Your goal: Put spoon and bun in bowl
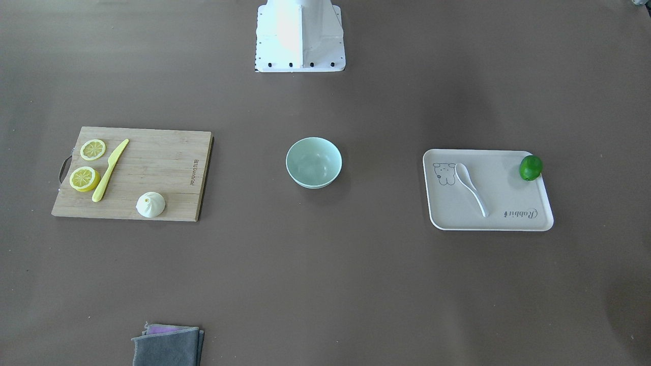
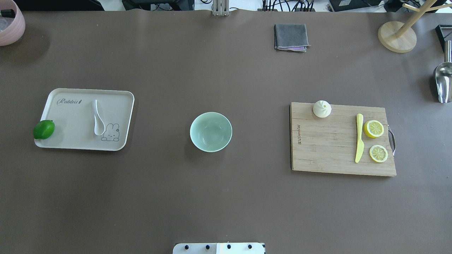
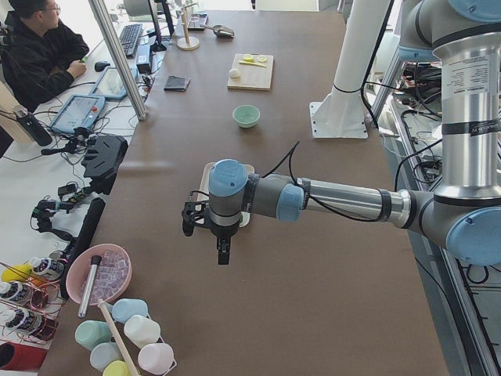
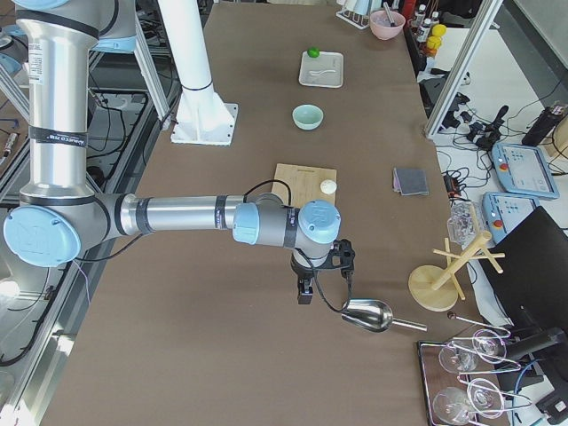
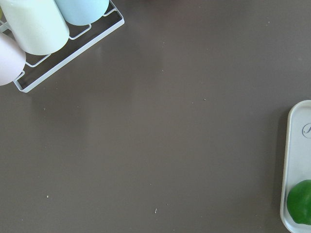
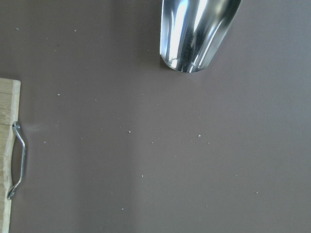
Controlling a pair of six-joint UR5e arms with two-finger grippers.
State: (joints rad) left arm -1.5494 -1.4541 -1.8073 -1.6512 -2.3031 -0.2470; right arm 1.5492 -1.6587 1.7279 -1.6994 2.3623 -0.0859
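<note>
The white spoon [image 1: 470,187] lies on the beige tray [image 2: 116,106], also seen from overhead [image 2: 97,118]. The cream bun [image 1: 150,204] sits at the edge of the wooden cutting board [image 2: 328,148], also seen from overhead [image 2: 322,108]. The mint-green bowl [image 1: 313,162] stands empty at the table's middle, between them [image 2: 210,131]. My left gripper [image 3: 223,254] hangs above the table past the tray's outer end. My right gripper [image 4: 303,295] hangs past the cutting board's outer end. Both show only in the side views, so I cannot tell whether they are open or shut.
A green lime [image 2: 43,129] sits on the tray's corner. A yellow knife [image 2: 359,142] and two lemon slices [image 2: 373,128] lie on the board. A metal scoop [image 2: 442,82], a wooden stand [image 2: 397,36], a folded grey cloth [image 2: 291,36], a pink bowl [image 2: 10,24] and a cup rack [image 5: 43,34] stand around the edges.
</note>
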